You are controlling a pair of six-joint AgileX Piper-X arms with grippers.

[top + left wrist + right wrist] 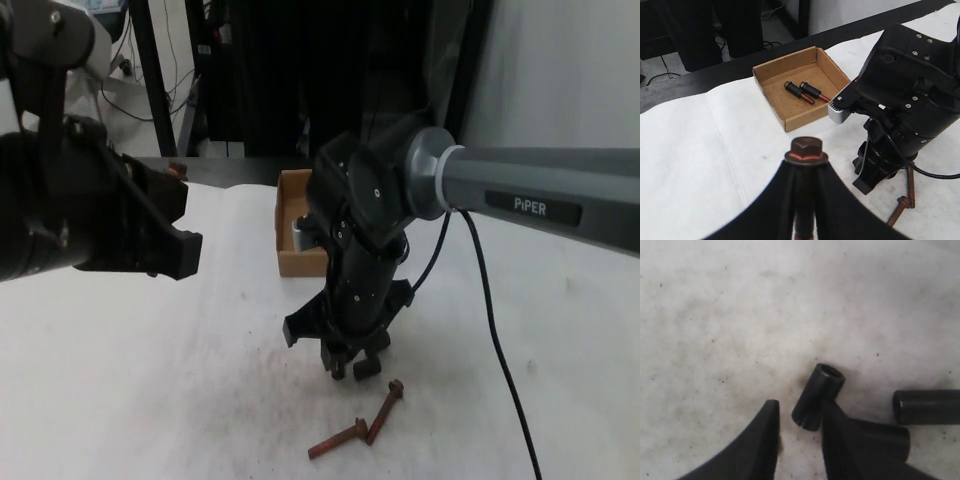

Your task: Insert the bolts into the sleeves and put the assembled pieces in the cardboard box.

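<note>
My left gripper (805,172) is shut on a rusty bolt (806,151), held hex head up above the white cloth on the left. The cardboard box (789,120) lies beyond it and holds two assembled pieces (799,92). My right gripper (800,409) points down at the cloth, open, with the near end of a black sleeve (818,396) lying between its fingertips. A second sleeve (927,406) lies beside it, and a third (887,439) is partly hidden under one finger. In the high view the right gripper (355,366) hangs just behind two loose bolts (385,410).
The cardboard box (300,262) sits at the back centre of the cloth, close behind the right arm (365,250). The right arm's cable (495,330) trails across the cloth on the right. The left arm (90,210) looms at the left. The bench's dark back edge (715,75) runs behind the box.
</note>
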